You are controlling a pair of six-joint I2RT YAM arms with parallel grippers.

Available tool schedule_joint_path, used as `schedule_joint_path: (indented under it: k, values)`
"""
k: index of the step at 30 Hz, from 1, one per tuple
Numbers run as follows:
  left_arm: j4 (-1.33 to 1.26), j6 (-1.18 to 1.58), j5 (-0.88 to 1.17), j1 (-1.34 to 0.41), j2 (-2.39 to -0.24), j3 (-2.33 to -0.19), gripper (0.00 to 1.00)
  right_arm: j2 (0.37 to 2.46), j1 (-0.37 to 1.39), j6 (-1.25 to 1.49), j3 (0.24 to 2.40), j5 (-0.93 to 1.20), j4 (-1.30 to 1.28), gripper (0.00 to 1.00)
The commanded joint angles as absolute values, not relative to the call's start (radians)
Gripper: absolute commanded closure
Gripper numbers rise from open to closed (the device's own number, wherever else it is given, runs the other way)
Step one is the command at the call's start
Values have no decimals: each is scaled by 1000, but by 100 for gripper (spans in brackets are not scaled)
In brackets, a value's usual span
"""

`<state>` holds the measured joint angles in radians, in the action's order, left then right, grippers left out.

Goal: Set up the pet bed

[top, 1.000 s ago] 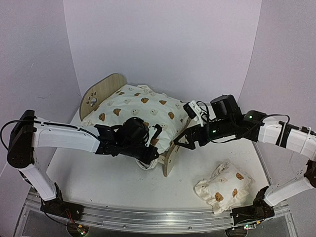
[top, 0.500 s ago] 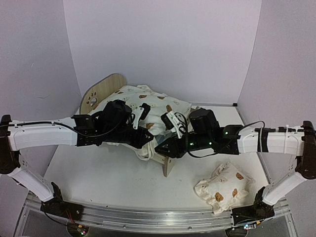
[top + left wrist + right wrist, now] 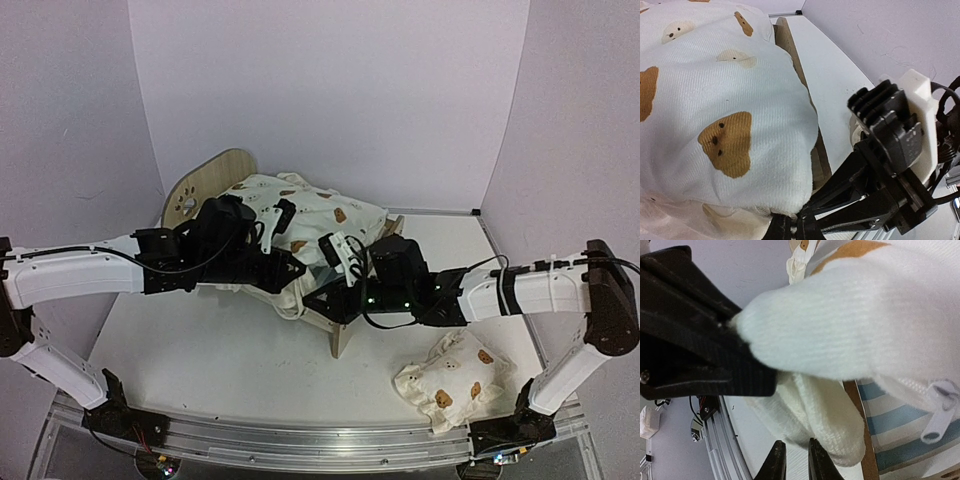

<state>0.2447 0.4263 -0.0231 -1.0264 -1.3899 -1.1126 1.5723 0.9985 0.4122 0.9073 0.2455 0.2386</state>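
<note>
Over white table [image 3: 200,350], left fingers [image 3: 782,229] pinch cushion [image 3: 715,90]; right fingers [image 3: 775,462] narrowly parted.

From above, the cushion [image 3: 305,215] covers nearly all of the pet bed [image 3: 208,182], hiding its base.

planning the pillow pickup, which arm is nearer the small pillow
Right: the right arm reaches past just behind the small pillow; the left arm is across the table.
</note>
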Motion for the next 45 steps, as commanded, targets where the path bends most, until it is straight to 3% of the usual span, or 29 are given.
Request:
schedule_joint_path:
  k: [1,10,14,28,34,36,40,45]
  values:
    - [208,418,-30,-1023,-1338,-1179,100,1612,1001,397,904,217,394,82]
    - [210,417,-30,-1020,-1303,-1177,100,1656,1000,390,902,179,460,80]
    - [217,410,-29,-1017,-1284,-1181,100,1674,1001,392,908,172,473,71]
    - [227,403,-31,-1011,-1252,-1181,100,1729,1001,385,948,181,525,68]
    - [227,402,-31,-1007,-1244,-1180,100,1739,1001,376,949,158,570,80]
    - [225,402,-32,-1005,-1245,-1177,100,1726,1000,369,953,165,569,98]
    - [226,396,-36,-995,-1244,-1169,100,1621,1003,396,988,153,348,100]
    - [225,396,-5,-972,-1255,-1154,100,1520,1003,405,1141,157,-212,100]
